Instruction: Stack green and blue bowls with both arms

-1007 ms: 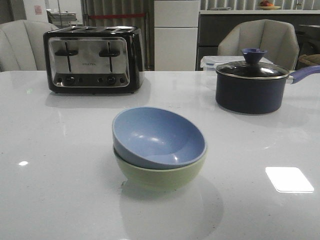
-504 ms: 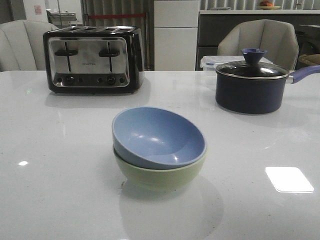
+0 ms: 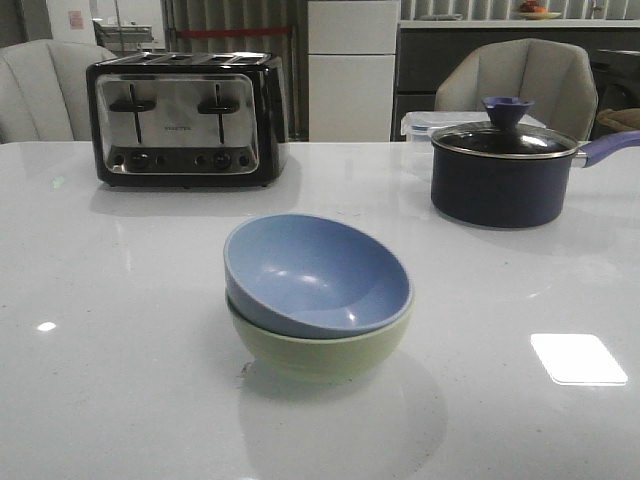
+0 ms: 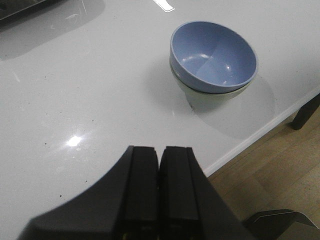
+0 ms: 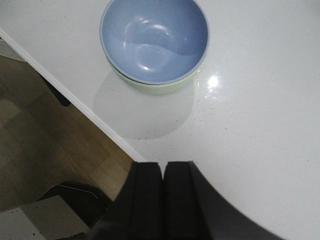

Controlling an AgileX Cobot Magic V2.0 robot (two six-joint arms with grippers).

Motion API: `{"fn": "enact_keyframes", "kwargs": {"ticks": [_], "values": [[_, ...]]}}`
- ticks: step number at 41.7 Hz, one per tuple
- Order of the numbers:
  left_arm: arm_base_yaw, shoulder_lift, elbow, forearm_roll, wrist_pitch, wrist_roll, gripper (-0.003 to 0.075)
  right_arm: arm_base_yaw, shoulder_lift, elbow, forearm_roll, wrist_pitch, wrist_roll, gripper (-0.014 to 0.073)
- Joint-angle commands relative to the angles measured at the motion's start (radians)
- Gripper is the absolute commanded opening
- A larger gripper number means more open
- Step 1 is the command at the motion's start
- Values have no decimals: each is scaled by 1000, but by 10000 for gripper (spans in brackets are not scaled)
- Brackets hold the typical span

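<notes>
blue bowl (image 3: 318, 273) nested in green bowl (image 3: 318, 350) | tilted | on table (image 3: 120, 340)

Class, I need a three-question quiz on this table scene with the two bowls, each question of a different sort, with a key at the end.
1. True or false: the blue bowl sits inside the green bowl.
2. Which thing stands behind the bowls on the robot's left? A) toaster B) saucepan C) kettle
3. Fill in: the left claw and right claw are both ____ and hold nothing.

Key: 1 true; 2 A; 3 shut.
</notes>
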Motion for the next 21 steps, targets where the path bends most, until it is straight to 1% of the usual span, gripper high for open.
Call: {"fn": "enact_keyframes", "kwargs": {"ticks": [1, 15, 17, 21], "values": [[-7, -1, -30, -5, -69, -11, 93, -8, -3, -27, 19, -68, -1, 79], [-7, -1, -27, -5, -74, -11, 93, -8, -3, -27, 19, -67, -1, 79], [-7, -25, -20, -10, -82, -11, 93, -8, -3, -27, 19, -67, -1, 79], [36, -72, 12, -21, -110, -11, 93, -8, -3, -27, 19, -67, -1, 79]]}}
